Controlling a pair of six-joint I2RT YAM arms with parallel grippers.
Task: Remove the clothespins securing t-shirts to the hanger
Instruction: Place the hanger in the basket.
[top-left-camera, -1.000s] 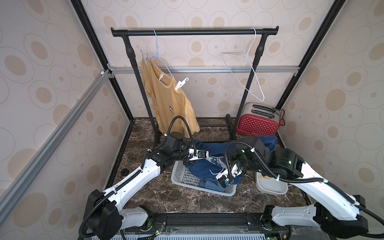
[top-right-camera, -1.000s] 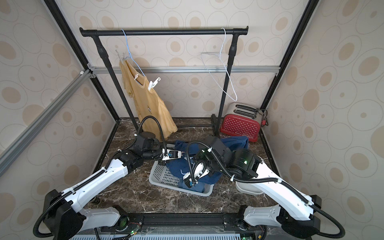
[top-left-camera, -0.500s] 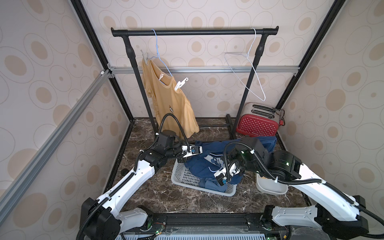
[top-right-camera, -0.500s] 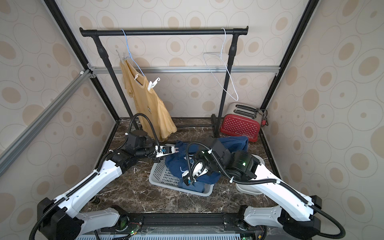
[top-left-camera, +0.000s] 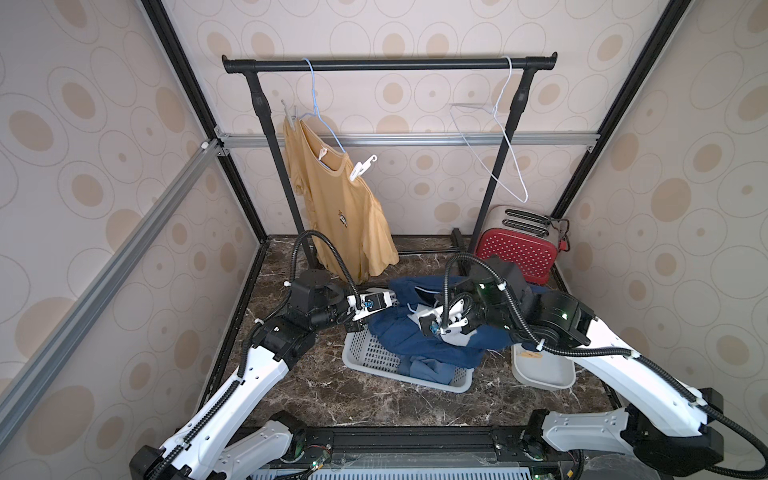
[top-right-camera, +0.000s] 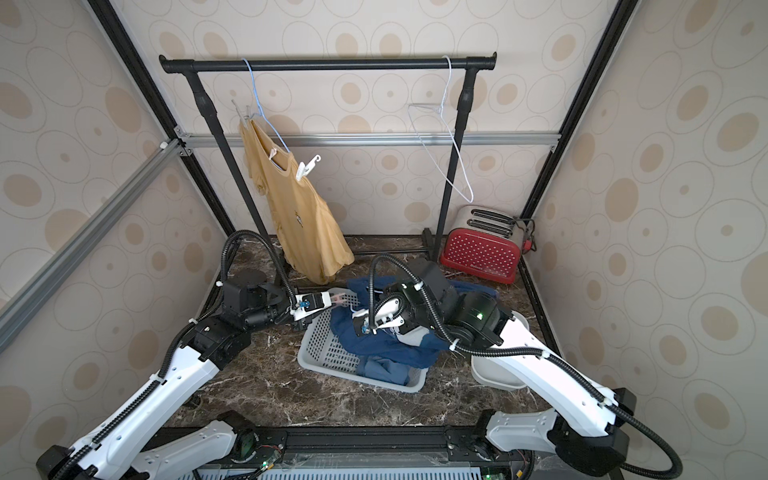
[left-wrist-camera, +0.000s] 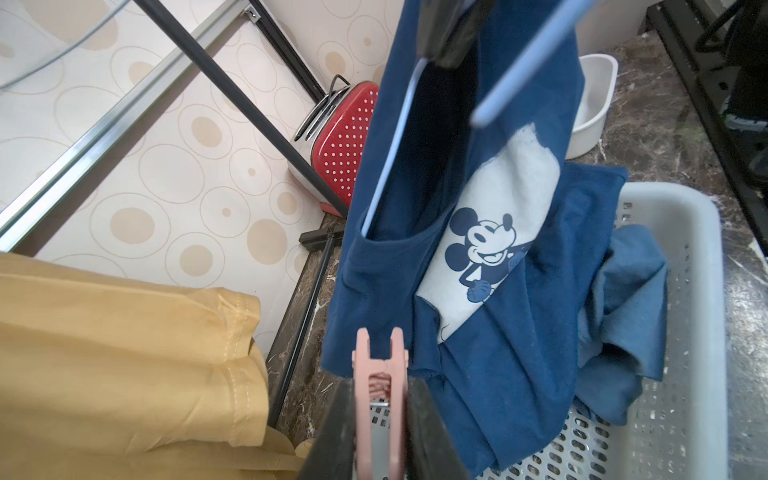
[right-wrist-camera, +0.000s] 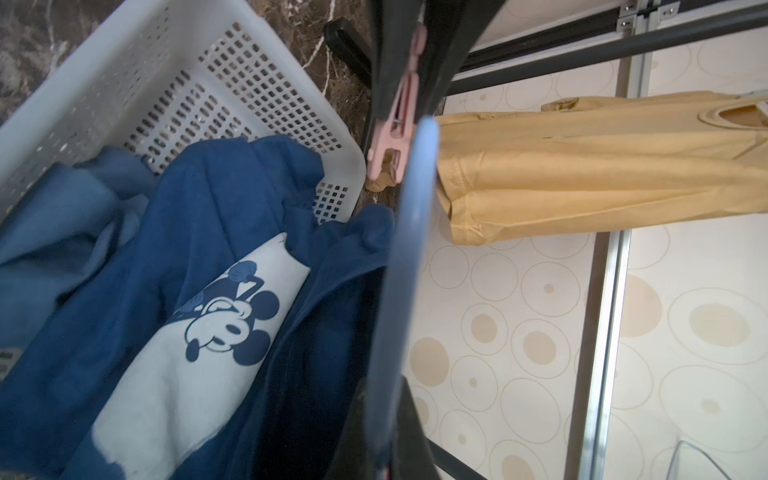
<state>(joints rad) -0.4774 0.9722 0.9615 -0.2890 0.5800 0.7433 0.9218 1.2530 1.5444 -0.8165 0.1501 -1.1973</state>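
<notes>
The left gripper (left-wrist-camera: 380, 392) is clamped narrowly on a pink clothespin (left-wrist-camera: 378, 361) at the lower centre of the left wrist view, just beside the dark blue t-shirt (left-wrist-camera: 519, 332). That arm reaches low from the lower left in both top views. The right gripper (right-wrist-camera: 384, 436), coming from the lower right, is closed on the blue hanger (right-wrist-camera: 411, 232) that carries the shirt. The shirt's tail drops into a white basket (top-left-camera: 365, 357). Upper centre-left, a yellow t-shirt (top-left-camera: 345, 208) hangs from the rack (top-left-camera: 386, 65) with a white clothespin (top-left-camera: 360, 168) at its collar. The marble floor (top-left-camera: 332, 390), a red toaster (top-left-camera: 515, 253) and circle-patterned walls (top-left-camera: 83, 187) surround them.
</notes>
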